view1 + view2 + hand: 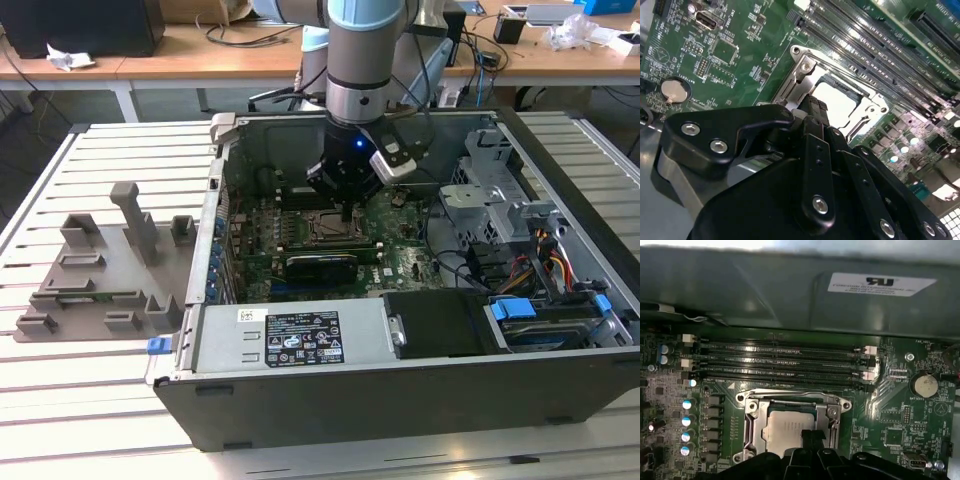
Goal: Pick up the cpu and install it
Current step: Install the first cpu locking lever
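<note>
Pincer: the pincer (346,208) is hanging inside the open computer case (560,390), its black tips (812,436) pointing down at the chip; in the second wrist view its fingers (815,111) are lying close together, nothing visible between them, just over the chip's edge. Whether they are touching the chip cannot be told.
Chip: the cpu (786,427) is lying flat in the socket frame (752,412), its pale metal top facing up; in the second wrist view it (837,102) is showing as a bright square inside the same frame (805,67).
Board: the green board (895,412) is carrying the frame, with four long dark memory slots (780,365) lying just beside it and a round coin battery (923,385) well apart from it.
Arm: the arm (365,60) is reaching down into the case from above.
Worktop: the slatted worktop (90,400) is bearing the case, and a grey holder tray (95,285) is sitting on the exterior view's left, near the case.
</note>
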`<state>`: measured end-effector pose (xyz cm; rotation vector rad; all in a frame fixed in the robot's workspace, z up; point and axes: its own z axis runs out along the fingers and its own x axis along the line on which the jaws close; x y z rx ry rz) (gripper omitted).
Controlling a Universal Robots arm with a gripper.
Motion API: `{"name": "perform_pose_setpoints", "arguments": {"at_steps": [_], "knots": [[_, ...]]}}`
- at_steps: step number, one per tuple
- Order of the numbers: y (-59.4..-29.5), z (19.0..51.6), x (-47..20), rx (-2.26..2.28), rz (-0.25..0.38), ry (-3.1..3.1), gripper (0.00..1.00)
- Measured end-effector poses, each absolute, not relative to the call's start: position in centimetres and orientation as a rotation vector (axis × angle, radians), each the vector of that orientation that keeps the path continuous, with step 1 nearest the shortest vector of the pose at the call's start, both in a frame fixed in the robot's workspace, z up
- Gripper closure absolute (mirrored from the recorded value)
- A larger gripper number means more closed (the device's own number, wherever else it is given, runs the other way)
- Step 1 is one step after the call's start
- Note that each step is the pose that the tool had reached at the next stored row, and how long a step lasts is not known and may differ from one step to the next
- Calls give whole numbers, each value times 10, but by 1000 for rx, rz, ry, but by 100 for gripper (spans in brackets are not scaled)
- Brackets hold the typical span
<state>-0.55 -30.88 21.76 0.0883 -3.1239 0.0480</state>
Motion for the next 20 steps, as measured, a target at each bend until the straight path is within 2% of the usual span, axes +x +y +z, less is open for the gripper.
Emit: {"name": "perform_pose_setpoints", "arguments": {"at_steps": [20], "knots": [[-309, 272, -5, 88, 48, -3124, 89]]}}
